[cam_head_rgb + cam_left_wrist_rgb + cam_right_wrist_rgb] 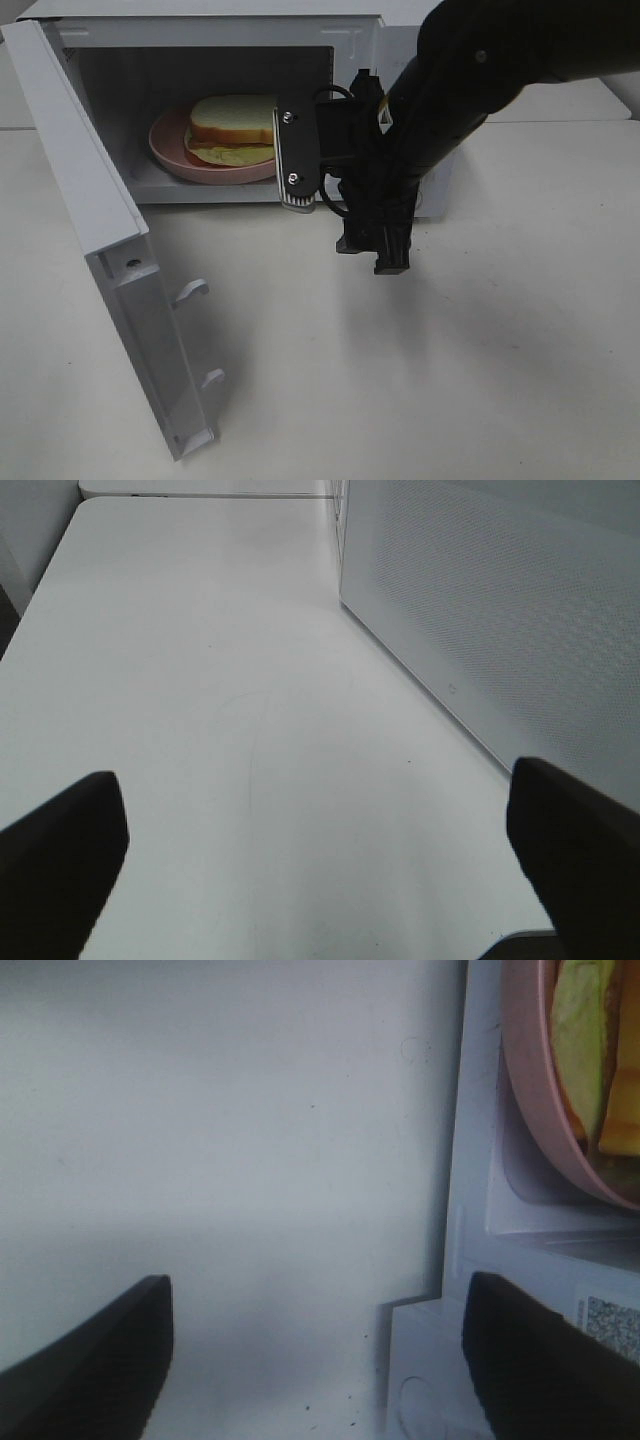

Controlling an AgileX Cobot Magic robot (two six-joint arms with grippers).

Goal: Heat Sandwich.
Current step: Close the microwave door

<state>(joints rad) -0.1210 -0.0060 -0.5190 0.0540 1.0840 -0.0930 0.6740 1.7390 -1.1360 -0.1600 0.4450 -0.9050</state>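
Upper left, the pale stacked sandwich point(232, 125) lies inside the white box microwave point(210, 32); both arms' jaws are spread and empty; closing the door point(80, 170) remains.

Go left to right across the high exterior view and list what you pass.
Open microwave door → sandwich, resting on its pink plate inside the oven → right arm, reaching in from the upper right.
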